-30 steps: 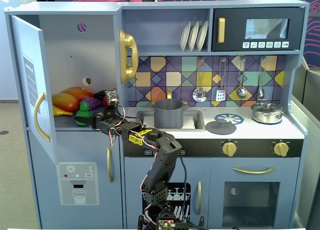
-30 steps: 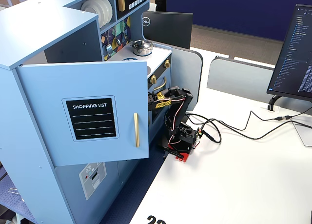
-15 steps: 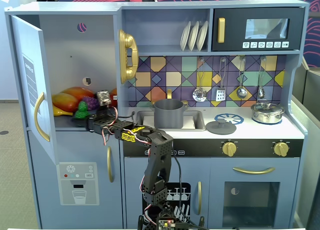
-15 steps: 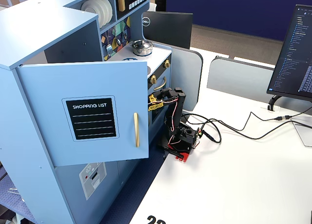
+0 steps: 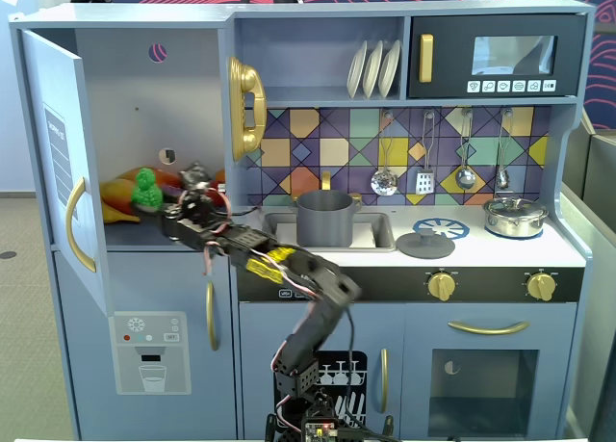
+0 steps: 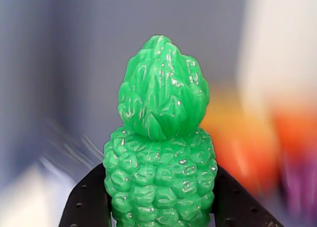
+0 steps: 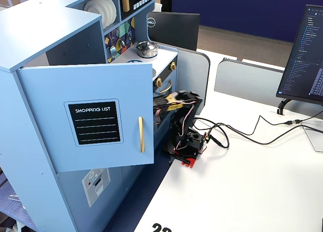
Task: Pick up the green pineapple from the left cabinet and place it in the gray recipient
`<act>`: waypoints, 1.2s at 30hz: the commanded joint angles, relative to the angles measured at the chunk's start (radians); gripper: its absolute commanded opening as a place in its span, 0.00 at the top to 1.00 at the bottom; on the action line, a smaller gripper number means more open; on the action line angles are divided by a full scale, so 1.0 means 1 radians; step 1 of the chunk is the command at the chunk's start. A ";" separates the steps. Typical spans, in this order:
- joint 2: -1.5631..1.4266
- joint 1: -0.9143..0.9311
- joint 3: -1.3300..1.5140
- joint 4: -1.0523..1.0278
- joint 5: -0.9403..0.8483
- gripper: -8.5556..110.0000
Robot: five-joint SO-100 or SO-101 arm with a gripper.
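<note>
In a fixed view we see the gripper (image 5: 154, 207) holding the pineapple (image 5: 145, 190) at the cabinet (image 5: 144, 124) shelf, and swinging out could clip the door (image 5: 60, 163); in the wrist view our fingers (image 6: 86, 202) pinch only its base, so it may tip; the other fixed view hides it behind the door.

A dark-fronted microwave (image 5: 499, 56) with a gold handle is sitting at the top right of the toy kitchen, and three white plates (image 5: 373, 68) are standing on edge in the open shelf just left of it, while a gold toy telephone (image 5: 246, 108) is hanging further left, below the level of that shelf. Below the microwave, four utensils (image 5: 443, 177) are hanging against the coloured tile backsplash, a shiny silver lidded pot (image 5: 515, 216) is resting on the counter, and a flat gray round lid (image 5: 425, 244) is lying to the left of that pot. In the side-on fixed view, a dark monitor (image 7: 304, 55) is standing on the white desk (image 7: 252, 191) well to the right of the microwave's kitchen, and black cables (image 7: 252, 133) are trailing across the desk.
</note>
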State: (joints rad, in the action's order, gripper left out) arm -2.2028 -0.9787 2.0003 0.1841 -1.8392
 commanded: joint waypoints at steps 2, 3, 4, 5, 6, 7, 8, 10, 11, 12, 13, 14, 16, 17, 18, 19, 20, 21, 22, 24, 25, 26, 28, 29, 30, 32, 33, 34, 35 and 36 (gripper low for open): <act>-0.360 0.015 0.123 0.049 -0.064 0.93; -0.405 0.034 0.137 0.054 -0.072 0.93; -0.443 0.048 0.143 0.058 -0.089 0.93; -0.480 0.072 0.149 0.063 -0.097 0.93; -0.512 0.104 0.155 0.074 -0.094 0.93; -0.545 0.135 0.160 0.078 -0.092 0.93; -0.574 0.172 0.166 0.084 -0.084 0.93; -0.618 0.247 0.169 0.095 -0.064 0.93; -0.630 0.276 0.167 0.101 -0.066 0.93; -0.637 0.304 0.161 0.107 -0.064 0.93; -0.641 0.334 0.153 0.109 -0.054 0.93; -0.643 0.371 0.144 0.107 -0.035 0.93; -0.638 0.445 0.118 0.104 0.031 0.93; -0.629 0.486 0.106 0.103 0.058 0.93; -0.617 0.523 0.094 0.103 0.080 0.93; -0.601 0.561 0.081 0.100 0.106 0.93; -0.583 0.612 0.066 0.087 0.133 0.93; -0.563 0.663 0.051 0.066 0.158 0.93; -0.540 0.715 0.032 0.043 0.189 0.93; -0.495 0.822 -0.005 -0.049 0.245 0.93; -0.469 0.871 -0.021 -0.081 0.275 0.93; -0.443 0.917 -0.048 -0.143 0.298 0.93; -0.380 0.989 -0.114 -0.291 0.330 0.93; -0.344 1.014 -0.149 -0.357 0.333 0.93; -0.304 1.035 -0.183 -0.419 0.348 0.93; -0.218 1.066 -0.253 -0.534 0.350 0.93; -0.178 1.074 -0.281 -0.580 0.344 0.93; -0.137 1.078 -0.308 -0.612 0.347 0.93; -0.092 1.081 -0.336 -0.630 0.344 0.93; -0.051 1.085 -0.360 -0.650 0.322 0.93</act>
State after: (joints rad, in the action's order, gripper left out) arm -2.3777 0.0706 1.7856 -0.3758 -1.5094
